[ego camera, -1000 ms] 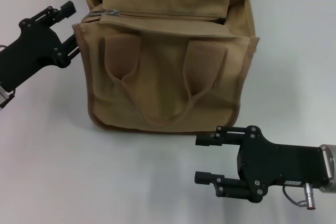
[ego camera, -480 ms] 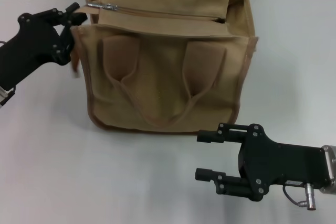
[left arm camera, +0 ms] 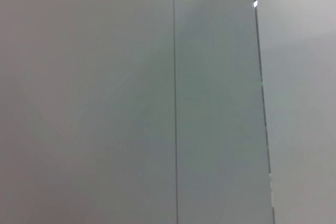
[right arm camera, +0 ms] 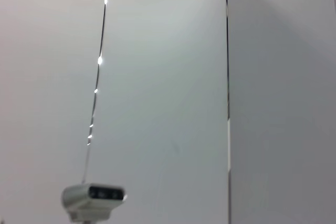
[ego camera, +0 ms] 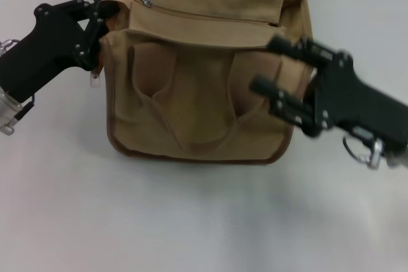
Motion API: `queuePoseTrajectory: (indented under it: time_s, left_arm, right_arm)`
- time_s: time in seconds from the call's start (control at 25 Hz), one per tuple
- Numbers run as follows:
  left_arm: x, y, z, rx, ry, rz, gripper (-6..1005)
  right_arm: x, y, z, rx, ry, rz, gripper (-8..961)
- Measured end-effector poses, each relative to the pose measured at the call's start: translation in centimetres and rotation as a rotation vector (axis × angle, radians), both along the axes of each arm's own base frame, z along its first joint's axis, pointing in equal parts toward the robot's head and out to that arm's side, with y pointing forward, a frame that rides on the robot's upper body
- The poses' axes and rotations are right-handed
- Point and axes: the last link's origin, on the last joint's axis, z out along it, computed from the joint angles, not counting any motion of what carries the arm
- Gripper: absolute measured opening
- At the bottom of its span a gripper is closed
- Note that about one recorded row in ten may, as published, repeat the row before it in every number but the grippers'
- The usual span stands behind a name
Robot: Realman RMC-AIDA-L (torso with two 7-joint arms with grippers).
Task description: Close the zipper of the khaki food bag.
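Since a moment ago our left claw (ego camera: pixel 102 14) has clamped the khaki food bag (ego camera: pixel 204 93)'s far-left corner on the tabletop (ego camera: pixel 191 221) while our released right claw (ego camera: pixel 271 65) swung up beside it, leaving the zipper (ego camera: pixel 204 11) closed.

Head camera looks down; wrist cameras face walls.

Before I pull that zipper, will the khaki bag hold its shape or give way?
Probably give. The khaki food bag is soft canvas; its top corner already looks bunched where the left gripper holds it, so it likely folds under pull. It stands boxy, so it may slide rather than tip. The right gripper, open at the other side, could brace it while the zipper runs.
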Motion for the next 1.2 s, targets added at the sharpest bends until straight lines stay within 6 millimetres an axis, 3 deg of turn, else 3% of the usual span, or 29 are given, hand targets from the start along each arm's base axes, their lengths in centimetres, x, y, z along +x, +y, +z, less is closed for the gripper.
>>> queuePoseTrajectory:
  time_s: [0.28, 0.48, 0.88, 1.2]
  left_arm:
    - [0.9, 0.4, -0.4, -0.018, -0.024, -0.031, 22]
    - [1.5, 0.5, -0.5, -0.025, -0.045, -0.048, 24]
    - [2.6, 1.0, -0.9, -0.041, -0.068, -0.080, 29]
    - [3.8, 1.6, -1.4, -0.068, -0.071, -0.115, 32]
  right_arm:
    - [-3.4, 3.9, -0.9, 0.270, -0.102, 0.118, 613]
    - [-4.6, 5.7, -2.1, 0.441, -0.201, 0.132, 614]
    - [-6.0, 6.1, -4.7, 0.550, -0.320, 0.177, 614]
    - [-6.5, 6.6, -5.1, 0.568, -0.334, 0.140, 613]
